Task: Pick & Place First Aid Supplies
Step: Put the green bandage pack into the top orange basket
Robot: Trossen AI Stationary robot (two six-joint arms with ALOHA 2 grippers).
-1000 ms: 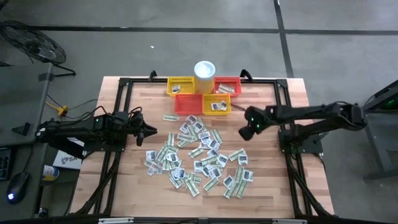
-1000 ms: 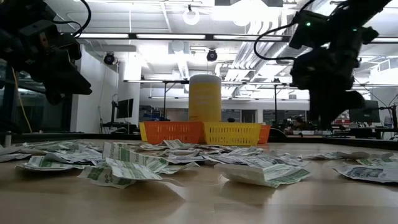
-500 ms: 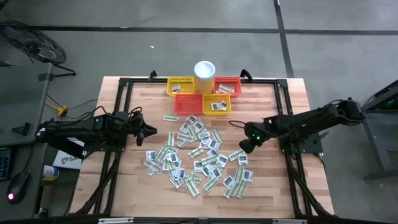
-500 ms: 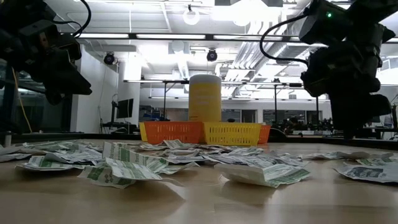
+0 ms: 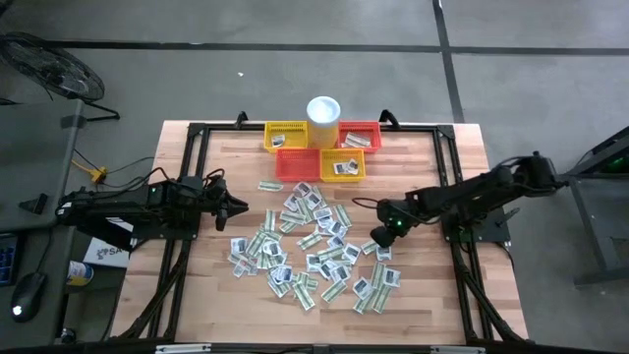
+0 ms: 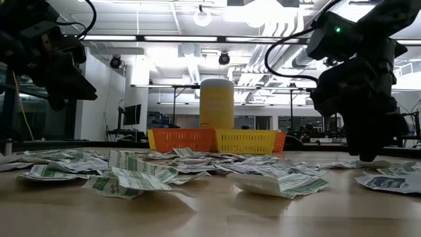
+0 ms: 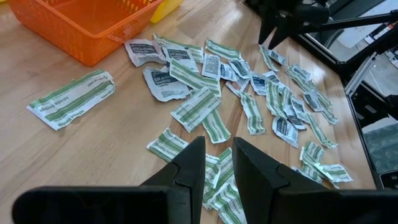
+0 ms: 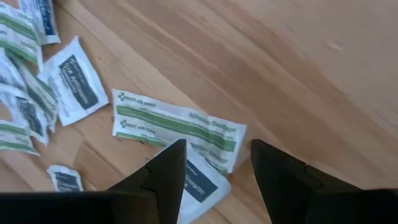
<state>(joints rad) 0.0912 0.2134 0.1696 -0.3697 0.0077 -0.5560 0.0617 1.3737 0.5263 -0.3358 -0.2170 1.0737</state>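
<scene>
Wooden surface (image 5: 432, 295) seen from above, with two dark robot arms reaching in from either side. On the left, the left claw (image 5: 239, 208) hovers above the surface beside the left edge of the first aid supplies (image 5: 314, 246), its fingers (image 7: 186, 171) parted by a narrow gap with nothing between them. The supplies are dozens of small flat packets, white and pale green with dark print, strewn loosely across the middle of the surface, many overlapping. Behind the heap, at the far edge, stand four small mesh baskets: a yellow basket (image 5: 285, 136), a red-orange basket (image 5: 297, 165), a second yellow basket (image 5: 342, 166) and a second red-orange basket (image 5: 360, 136), several with a packet or two inside. A large yellow canister with a white lid (image 5: 323, 110) stands among them. On the right, the right claw (image 5: 378, 236) is low over the right edge of the heap, its fingers (image 8: 168, 171) spread apart and empty, poised directly above a green-striped packet (image 8: 180, 124) lying flat on the wood.
</scene>
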